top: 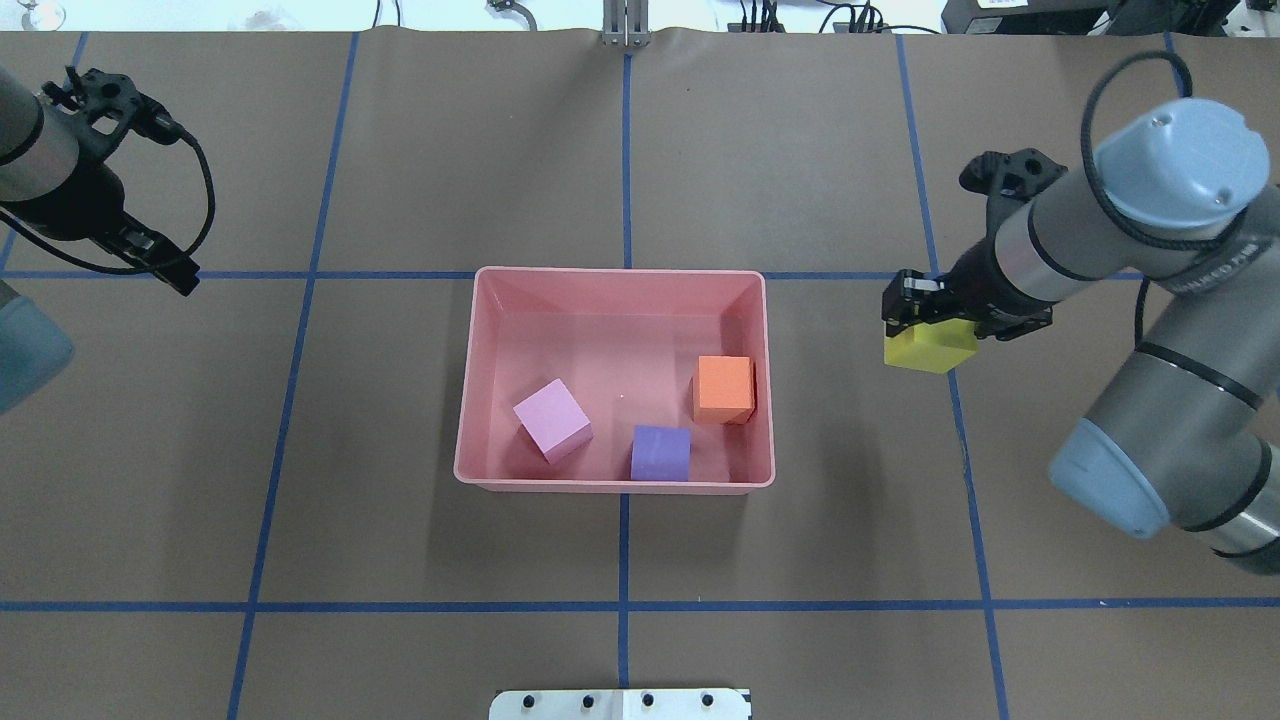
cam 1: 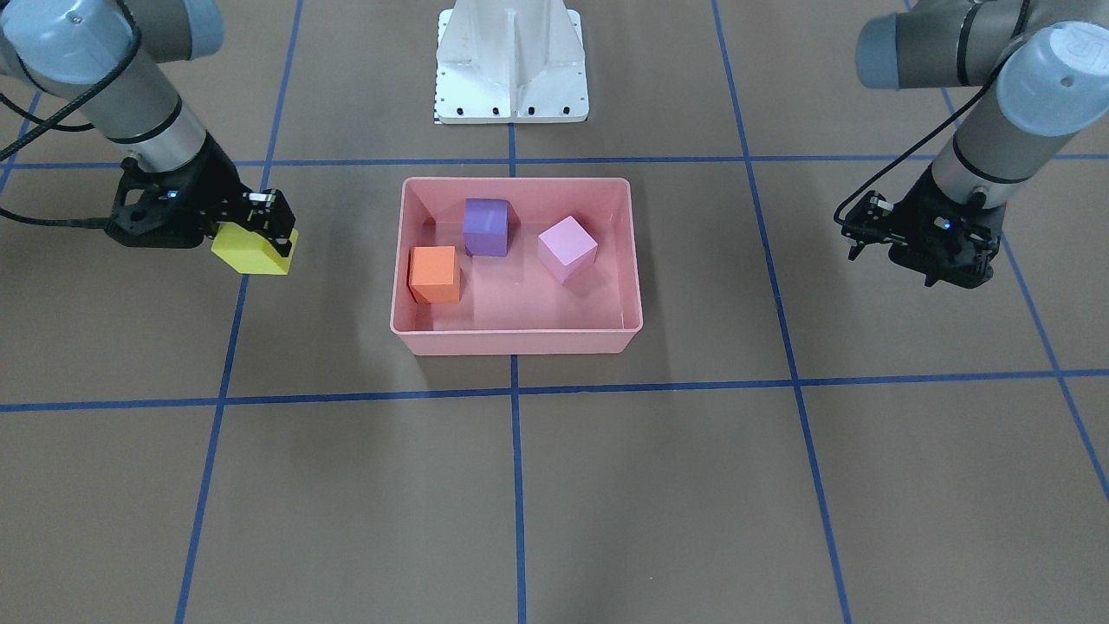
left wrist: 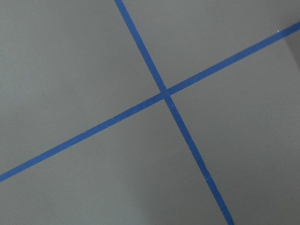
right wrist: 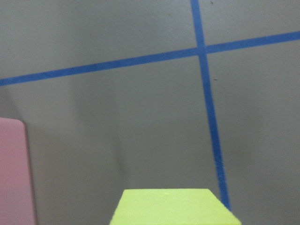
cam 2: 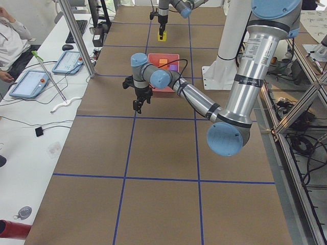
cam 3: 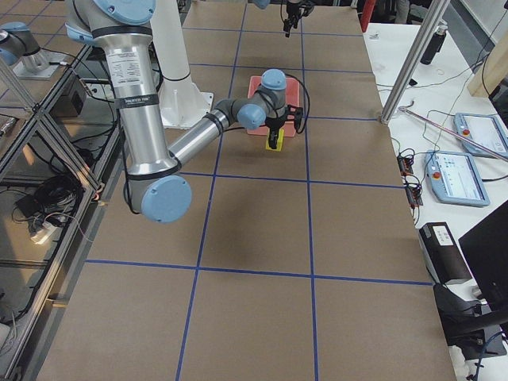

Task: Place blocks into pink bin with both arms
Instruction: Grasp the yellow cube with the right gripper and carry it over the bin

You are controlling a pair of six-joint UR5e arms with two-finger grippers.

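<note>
The pink bin sits mid-table. In it lie the orange block, the purple block and the light pink block. My right gripper is shut on the yellow block, outside the bin on my right and apart from its rim. The bin's edge shows at the left of the right wrist view. My left gripper is open and empty, far out on my left over bare table.
The white base mount stands on my side of the bin. Blue tape lines grid the brown table. A side desk with tablets and a metal pole lie beyond the table's far edge.
</note>
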